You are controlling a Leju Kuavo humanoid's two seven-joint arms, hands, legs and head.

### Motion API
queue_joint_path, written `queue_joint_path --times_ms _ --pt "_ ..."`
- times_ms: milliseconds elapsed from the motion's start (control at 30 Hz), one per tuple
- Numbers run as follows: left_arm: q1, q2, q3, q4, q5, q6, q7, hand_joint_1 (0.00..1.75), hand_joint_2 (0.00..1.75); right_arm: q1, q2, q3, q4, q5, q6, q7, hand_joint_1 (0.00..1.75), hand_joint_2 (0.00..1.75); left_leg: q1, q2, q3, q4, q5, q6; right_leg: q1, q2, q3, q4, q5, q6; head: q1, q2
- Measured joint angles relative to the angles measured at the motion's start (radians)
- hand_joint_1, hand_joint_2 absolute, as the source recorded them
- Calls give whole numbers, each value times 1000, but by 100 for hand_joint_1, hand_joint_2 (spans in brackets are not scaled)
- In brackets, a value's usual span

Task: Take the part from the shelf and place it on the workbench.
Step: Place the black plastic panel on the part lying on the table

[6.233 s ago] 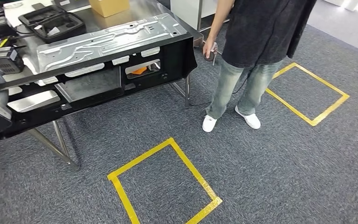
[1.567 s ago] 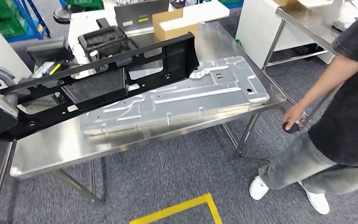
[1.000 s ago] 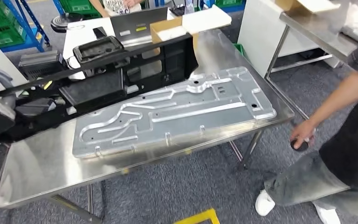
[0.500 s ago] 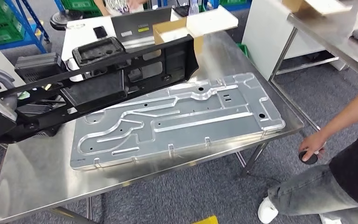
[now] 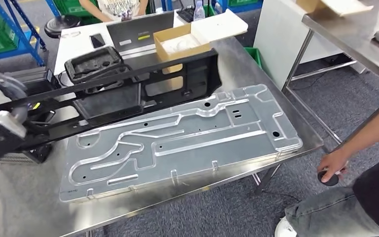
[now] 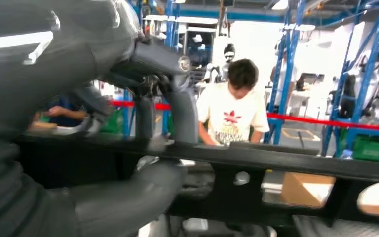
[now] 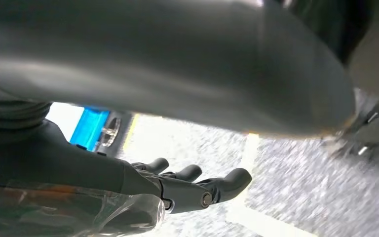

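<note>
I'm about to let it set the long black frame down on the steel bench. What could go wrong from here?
The long black plastic frame hangs over the stamped silver metal panel; lowering could land it on that, not on bare bench.
Its far end sits beside the open cardboard box and could knock it.
The left hand grips one end only, so it may sag or twist.

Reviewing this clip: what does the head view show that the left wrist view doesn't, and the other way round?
Head view alone: the silver stamped panel lying on the steel workbench, and a bystander's hand at the table's corner. Left wrist view alone: the left hand gripping the part's top edge, red barrier tape behind. Both: the long black part, the cardboard box, and a person in a white shirt.
</note>
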Motion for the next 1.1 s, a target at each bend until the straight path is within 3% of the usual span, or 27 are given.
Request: queue_joint_path --times_ms 100,133,167,233,267,300,333,400,467,567,633,833,1000,1100 --pt "0 -21 -11 7 -9 2 -13 175 175 -4 3 0 0 0 -1 0 0 0 2 0 19 -15 -9 7 0 -2 11 -7 -16 17 0 0" --pt "0 -28 -14 10 -13 4 -16 175 175 -5 3 0 0 0 -1 1 0 0 6 1 30 -24 -11 11 1 -3 3 17 -28 22 1 0" --pt "-1 -37 -18 14 -17 8 -19 175 175 -6 3 0 0 1 -1 1 0 0 11 3 42 -32 -15 15 2 -3 -23 64 -47 25 3 0" --pt "-1 -59 -27 27 -25 17 -28 175 175 -6 4 0 0 1 -2 0 0 0 11 6 56 -35 -27 20 0 -4 -115 204 -86 31 5 0" --pt "1 -70 -34 34 -28 20 -32 175 175 -6 4 0 0 1 -2 -1 0 0 12 6 62 -35 -34 21 -1 -4 -161 259 -90 33 5 0" --pt "4 -79 -40 42 -30 22 -35 175 175 -5 4 0 0 2 -2 -2 0 0 12 6 69 -35 -40 20 -3 -5 -193 280 -75 36 5 0" --pt "5 -88 -46 49 -30 22 -37 175 175 -4 4 0 0 2 -2 -1 0 0 13 5 77 -34 -47 18 -4 -5 -203 260 -39 38 5 0" --pt "7 -103 -53 61 -32 23 -40 175 175 -4 3 0 0 2 -2 -1 0 0 16 5 93 -29 -64 10 -8 -7 -176 132 63 42 5 0" --pt "6 -114 -58 71 -34 24 -44 175 175 -4 3 0 0 2 -2 -3 0 0 14 3 98 -21 -77 -1 -9 -7 -142 27 118 37 5 0" --pt "7 -127 -68 92 -43 28 -49 175 175 -5 6 0 0 1 -2 -9 0 0 10 3 96 -16 -84 5 -7 -5 -135 5 120 24 5 0" --pt "8 -133 -71 110 -46 34 -48 175 175 -4 7 0 0 0 -2 -8 0 0 11 4 99 -18 -85 11 -5 -3 -135 5 120 22 5 0" --pt "38 -122 -63 175 -41 79 -2 175 175 -4 9 0 0 -5 -2 -8 0 0 12 6 104 -29 -84 8 -1 -1 -134 5 115 13 5 0" --pt "96 -67 -29 224 -37 102 51 175 175 -1 9 0 0 -8 -2 -8 0 0 17 6 104 -31 -84 -16 3 -1 -134 6 113 8 5 0" --pt "133 -32 -5 244 -33 111 68 175 175 -1 8 0 0 -8 -2 -8 0 0 18 5 104 -31 -84 -19 4 -2 -134 6 113 8 5 0"
